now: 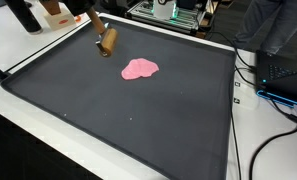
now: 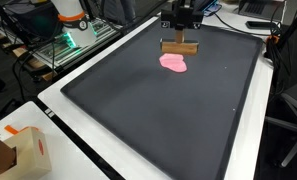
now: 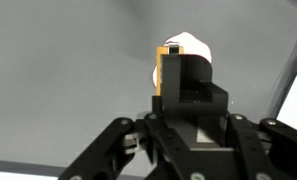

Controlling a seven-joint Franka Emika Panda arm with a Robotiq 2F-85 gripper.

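Brown wooden roller (image 2: pixel 179 47), just the one, is pinched in the gripper (image 2: pixel 179 33). The jaws are clamped on it, and it hangs right under the tool, well above the one black mat (image 2: pixel 168 120). The arm reaches in over the mat's edge with the wrist pointing down, and the roller (image 1: pixel 108 41) is a bit tilted in an exterior view. One pink blob (image 2: pixel 174 62) lies flat on the mat, near the roller but apart from it. One cardboard box (image 2: pixel 23 150) sits well away from the gripper, its print too blurry to read.

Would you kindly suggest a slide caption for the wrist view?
Wrist view: the gripper holds a wooden roller close to a pink blob on a grey mat.
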